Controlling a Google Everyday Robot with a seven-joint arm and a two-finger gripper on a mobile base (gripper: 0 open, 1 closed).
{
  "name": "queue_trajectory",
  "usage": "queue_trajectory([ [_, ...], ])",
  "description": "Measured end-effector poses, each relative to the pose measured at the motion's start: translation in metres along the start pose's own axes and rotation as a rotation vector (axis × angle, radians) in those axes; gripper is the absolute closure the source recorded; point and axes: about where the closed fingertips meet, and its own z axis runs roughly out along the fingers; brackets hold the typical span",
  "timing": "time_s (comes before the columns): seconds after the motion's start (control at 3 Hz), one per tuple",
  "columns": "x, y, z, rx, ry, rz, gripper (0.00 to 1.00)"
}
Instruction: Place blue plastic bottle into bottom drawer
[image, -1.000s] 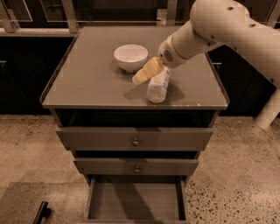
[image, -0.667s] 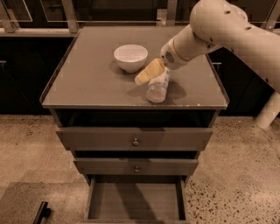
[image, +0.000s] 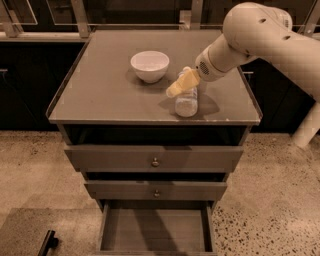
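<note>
The blue plastic bottle lies on the cabinet top near its front right, white cap end pointing away from me. My gripper hangs from the cream arm on the right. It sits low over the bottle's far half, touching or nearly touching it. Its yellowish tip points left towards the white bowl. The bottom drawer is pulled open below, and its flat inside is bare.
A white bowl stands on the cabinet top, left of the gripper. The two upper drawers with small round knobs are shut. A dark object lies on the speckled floor at the lower left.
My arm and gripper have shifted a little to the right and lower over the bottle. The bottle seems nudged slightly right. The bowl and drawers have not moved.
</note>
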Motion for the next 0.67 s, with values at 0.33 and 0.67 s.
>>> queue_trajectory([
  [0.33, 0.0164, -0.0123, 0.0013, 0.027, 0.042, 0.025, 0.00],
  [0.67, 0.0144, -0.0124, -0.0012, 0.027, 0.042, 0.025, 0.00],
])
